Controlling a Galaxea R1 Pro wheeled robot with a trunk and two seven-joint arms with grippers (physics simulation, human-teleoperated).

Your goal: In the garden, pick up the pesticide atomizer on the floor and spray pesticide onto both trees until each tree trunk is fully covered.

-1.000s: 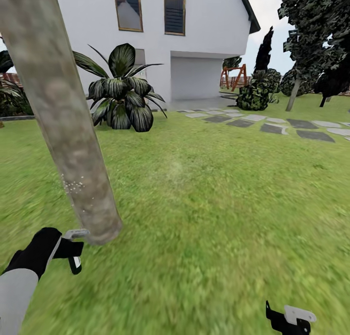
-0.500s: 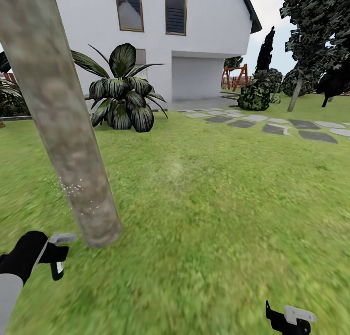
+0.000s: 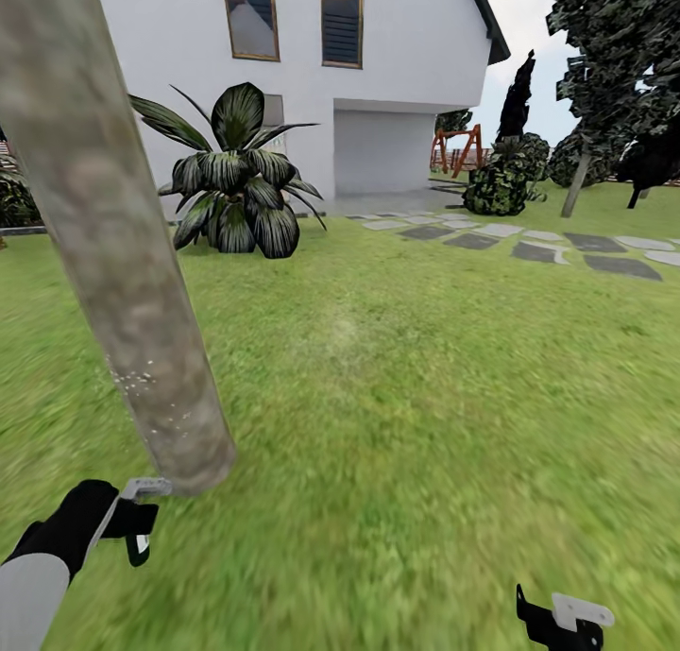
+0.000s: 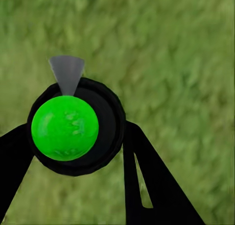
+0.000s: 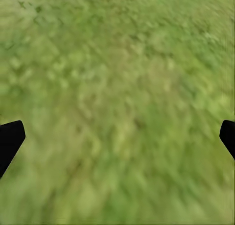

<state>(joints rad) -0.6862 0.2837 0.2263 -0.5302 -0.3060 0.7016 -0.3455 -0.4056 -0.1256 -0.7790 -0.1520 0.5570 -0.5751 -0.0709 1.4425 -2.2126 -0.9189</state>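
Ground: green lawn (image 3: 425, 396), blurry up close. White house (image 3: 397, 37) at the back with two windows and a garage door; big dark striped-leaf plant (image 3: 236, 174) against its wall. Grey stone slabs (image 3: 529, 240) run across the grass at the far right, with round bushes (image 3: 501, 179), a second tree (image 3: 614, 56) and an orange swing frame (image 3: 453, 148) behind them.

Tree trunk (image 3: 113, 235): thick, mottled grey-brown, leaning across the left of the head view, base in the grass. White specks on the bark low down.

Left pincer (image 3: 137, 519): just beside the trunk base, clenched on the pesticide atomizer (image 4: 76, 127). In the left wrist view the bottle sits between the black fingers (image 4: 152, 186), seen end-on as a dark round body with a bright green cap-like disc and a grey cone pointing away, over grass.

Right pincer (image 3: 562, 621): low at the right, released, fingertips wide apart at the edges of the right wrist view, grass (image 5: 117, 107) between them.
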